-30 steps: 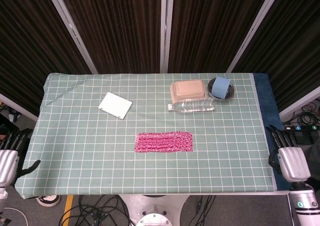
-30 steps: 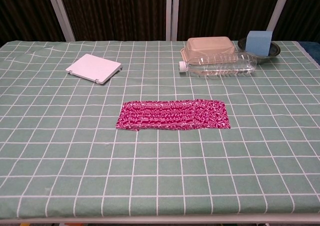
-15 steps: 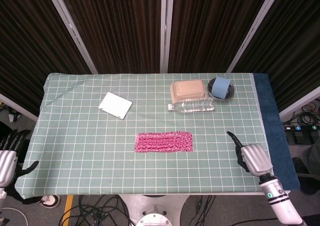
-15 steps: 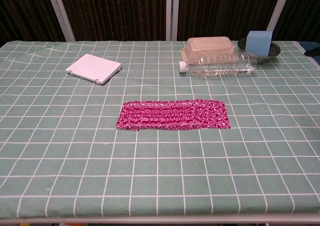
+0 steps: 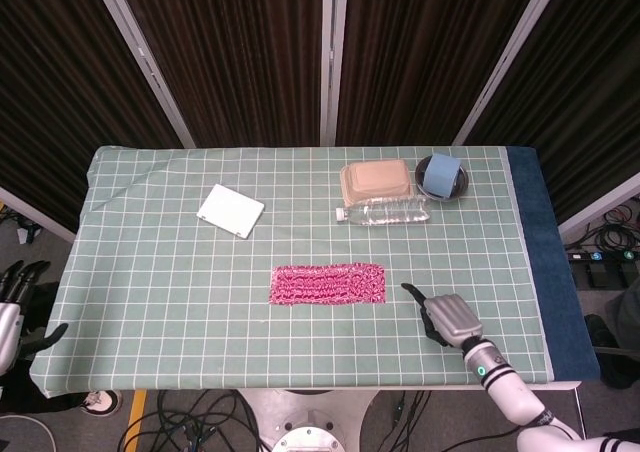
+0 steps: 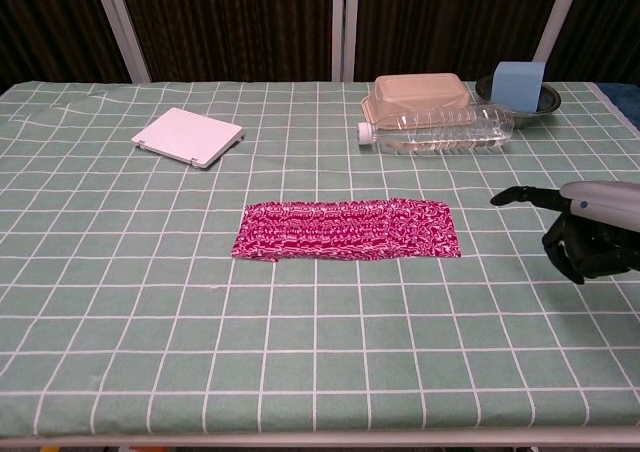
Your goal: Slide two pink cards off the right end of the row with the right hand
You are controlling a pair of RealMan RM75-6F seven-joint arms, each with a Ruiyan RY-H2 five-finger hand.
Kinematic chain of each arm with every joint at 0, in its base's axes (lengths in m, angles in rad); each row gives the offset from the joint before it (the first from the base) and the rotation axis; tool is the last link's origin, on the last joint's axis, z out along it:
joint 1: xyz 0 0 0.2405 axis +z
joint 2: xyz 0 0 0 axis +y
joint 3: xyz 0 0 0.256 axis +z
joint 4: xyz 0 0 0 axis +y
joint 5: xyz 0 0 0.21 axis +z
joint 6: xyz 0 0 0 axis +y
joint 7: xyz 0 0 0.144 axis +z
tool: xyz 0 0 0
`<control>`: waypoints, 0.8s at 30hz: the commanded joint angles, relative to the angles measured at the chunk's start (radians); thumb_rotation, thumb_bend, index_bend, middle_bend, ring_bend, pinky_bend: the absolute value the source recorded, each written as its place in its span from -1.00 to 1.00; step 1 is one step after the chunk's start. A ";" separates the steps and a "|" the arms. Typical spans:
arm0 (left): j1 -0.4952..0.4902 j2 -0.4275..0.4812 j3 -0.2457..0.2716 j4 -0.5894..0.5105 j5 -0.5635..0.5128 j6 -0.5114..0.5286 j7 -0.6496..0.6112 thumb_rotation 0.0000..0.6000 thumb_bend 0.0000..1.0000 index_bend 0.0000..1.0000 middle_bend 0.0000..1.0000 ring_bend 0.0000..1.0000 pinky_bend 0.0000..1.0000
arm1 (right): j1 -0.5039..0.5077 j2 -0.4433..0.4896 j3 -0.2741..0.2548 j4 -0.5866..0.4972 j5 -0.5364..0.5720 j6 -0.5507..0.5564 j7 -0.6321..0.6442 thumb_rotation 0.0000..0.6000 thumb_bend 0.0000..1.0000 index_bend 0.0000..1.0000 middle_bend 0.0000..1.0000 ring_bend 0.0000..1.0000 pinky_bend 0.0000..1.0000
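A row of overlapping pink patterned cards [image 5: 328, 284] [image 6: 347, 229] lies flat near the middle of the green checked tablecloth. My right hand [image 5: 447, 317] [image 6: 590, 234] hovers over the cloth to the right of the row's right end, not touching it. One of its fingers [image 6: 510, 194] stretches out toward the cards while the others curl under the palm, and it holds nothing. My left hand [image 5: 12, 307] hangs off the table's left edge with its fingers apart and nothing in it; it does not show in the chest view.
At the back right stand a lidded beige food box [image 5: 377, 181], a clear plastic bottle [image 5: 385, 212] lying on its side, and a dark bowl [image 5: 440, 184] holding a blue block [image 5: 442, 172]. A white flat box [image 5: 230, 210] lies at the back left.
My right hand has come from beyond the table's right edge leftward over the cloth toward the cards, curling its fingers except one. The cards have not moved.
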 commanded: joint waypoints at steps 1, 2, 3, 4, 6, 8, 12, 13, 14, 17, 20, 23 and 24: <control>0.000 0.001 -0.001 0.005 -0.002 -0.002 -0.006 1.00 -0.62 -0.80 -0.80 -0.93 -0.69 | 0.064 -0.041 0.013 0.014 0.095 -0.046 -0.046 1.00 1.00 -0.94 0.81 0.77 0.54; -0.001 0.002 -0.002 0.008 -0.004 -0.003 -0.010 1.00 -0.62 -0.80 -0.80 -0.93 -0.69 | 0.077 -0.049 0.014 0.020 0.117 -0.051 -0.053 1.00 1.00 -0.94 0.81 0.77 0.54; -0.001 0.003 -0.003 0.009 -0.005 -0.004 -0.011 1.00 -0.62 -0.80 -0.80 -0.93 -0.69 | 0.087 -0.054 0.015 0.023 0.133 -0.056 -0.056 1.00 1.00 -0.94 0.81 0.77 0.54; -0.002 0.003 -0.003 0.010 -0.005 -0.005 -0.012 1.00 -0.62 -0.80 -0.80 -0.93 -0.69 | 0.098 -0.059 0.016 0.027 0.148 -0.061 -0.059 1.00 1.00 -0.94 0.81 0.77 0.54; -0.002 0.004 -0.004 0.012 -0.006 -0.007 -0.014 1.00 -0.62 -0.80 -0.80 -0.93 -0.69 | 0.123 -0.067 0.017 0.037 0.179 -0.076 -0.065 1.00 1.00 -0.94 0.81 0.77 0.54; -0.004 0.005 -0.004 0.012 -0.006 -0.010 -0.014 1.00 -0.62 -0.80 -0.80 -0.93 -0.69 | 0.145 -0.071 0.020 0.043 0.210 -0.089 -0.067 1.00 1.00 -0.94 0.81 0.77 0.54; -0.005 0.004 -0.006 0.011 -0.011 -0.016 -0.014 1.00 -0.62 -0.80 -0.80 -0.93 -0.69 | 0.198 -0.074 0.016 0.056 0.298 -0.128 -0.068 1.00 1.00 -0.93 0.81 0.77 0.54; -0.006 0.004 -0.006 0.011 -0.012 -0.017 -0.014 1.00 -0.62 -0.80 -0.80 -0.93 -0.69 | 0.209 -0.074 0.014 0.059 0.316 -0.134 -0.069 1.00 1.00 -0.92 0.81 0.77 0.54; -0.006 0.004 -0.006 0.012 -0.013 -0.018 -0.014 1.00 -0.62 -0.80 -0.80 -0.93 -0.69 | 0.222 -0.076 0.010 0.063 0.335 -0.137 -0.071 1.00 1.00 -0.92 0.81 0.77 0.54; -0.006 0.003 -0.008 0.015 -0.017 -0.021 -0.016 1.00 -0.62 -0.80 -0.80 -0.93 -0.69 | 0.249 -0.084 -0.001 0.073 0.373 -0.134 -0.078 1.00 1.00 -0.90 0.81 0.77 0.54; -0.006 0.003 -0.009 0.019 -0.019 -0.021 -0.015 1.00 -0.62 -0.80 -0.80 -0.93 -0.69 | 0.272 -0.089 -0.011 0.079 0.406 -0.139 -0.078 1.00 1.00 -0.89 0.81 0.77 0.54; -0.003 0.003 -0.008 0.023 -0.020 -0.019 -0.019 1.00 -0.62 -0.80 -0.80 -0.93 -0.69 | 0.295 -0.095 -0.020 0.084 0.429 -0.140 -0.078 1.00 1.00 -0.88 0.81 0.77 0.54; -0.002 0.003 -0.007 0.026 -0.019 -0.017 -0.023 1.00 -0.62 -0.80 -0.80 -0.93 -0.69 | 0.303 -0.097 -0.023 0.086 0.436 -0.139 -0.077 1.00 1.00 -0.88 0.81 0.77 0.54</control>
